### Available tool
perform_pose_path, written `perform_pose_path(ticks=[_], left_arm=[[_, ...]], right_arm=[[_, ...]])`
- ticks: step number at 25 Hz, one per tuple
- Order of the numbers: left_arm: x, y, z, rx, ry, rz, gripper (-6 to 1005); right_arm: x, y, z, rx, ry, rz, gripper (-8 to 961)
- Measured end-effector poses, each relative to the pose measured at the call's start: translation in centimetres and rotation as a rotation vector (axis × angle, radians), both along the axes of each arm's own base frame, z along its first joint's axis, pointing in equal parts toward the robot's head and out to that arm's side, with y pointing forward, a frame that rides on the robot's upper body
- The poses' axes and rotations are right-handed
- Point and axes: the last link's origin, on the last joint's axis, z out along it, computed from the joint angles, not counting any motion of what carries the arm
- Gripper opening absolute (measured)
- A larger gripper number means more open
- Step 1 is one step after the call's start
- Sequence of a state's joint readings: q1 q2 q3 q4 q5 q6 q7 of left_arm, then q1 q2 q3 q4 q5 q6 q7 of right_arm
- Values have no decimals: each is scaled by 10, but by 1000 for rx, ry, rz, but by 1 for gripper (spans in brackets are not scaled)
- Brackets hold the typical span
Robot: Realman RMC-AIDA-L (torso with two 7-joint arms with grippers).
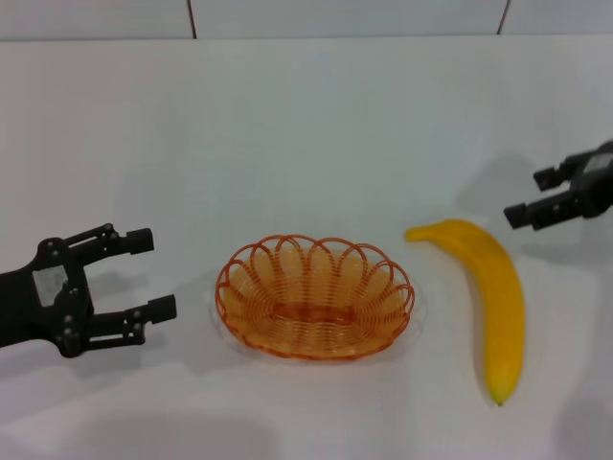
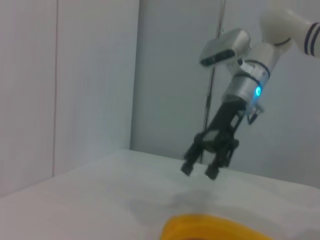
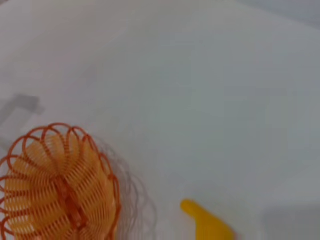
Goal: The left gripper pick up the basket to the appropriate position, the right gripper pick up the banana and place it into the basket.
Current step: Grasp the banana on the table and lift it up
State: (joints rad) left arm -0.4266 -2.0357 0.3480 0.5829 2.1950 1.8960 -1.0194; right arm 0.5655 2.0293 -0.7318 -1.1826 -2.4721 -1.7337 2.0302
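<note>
The orange wire basket [image 1: 314, 296] sits empty on the white table, near the middle front. The yellow banana [image 1: 488, 297] lies on the table just to its right, apart from it. My left gripper [image 1: 150, 275] is open and empty, left of the basket with a gap between them. My right gripper [image 1: 530, 196] is open and empty, above the table behind and right of the banana. The left wrist view shows the right gripper [image 2: 198, 170] far off and the banana [image 2: 210, 227] at the picture's edge. The right wrist view shows the basket [image 3: 55, 187] and one banana tip [image 3: 205, 222].
The white table [image 1: 306, 134] stretches back to a tiled wall. A pale wall stands behind the right arm [image 2: 250, 75] in the left wrist view.
</note>
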Motion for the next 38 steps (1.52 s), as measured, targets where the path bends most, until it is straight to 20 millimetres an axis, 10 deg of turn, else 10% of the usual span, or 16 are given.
perform_pose_path(ticks=[21, 38], left_arm=[[-5, 0, 2, 21, 2, 27, 881], [-5, -1, 1, 17, 5, 27, 881]], right_arm=[[40, -17, -56, -39, 135, 110, 863], [51, -15, -52, 34, 141, 106, 861]])
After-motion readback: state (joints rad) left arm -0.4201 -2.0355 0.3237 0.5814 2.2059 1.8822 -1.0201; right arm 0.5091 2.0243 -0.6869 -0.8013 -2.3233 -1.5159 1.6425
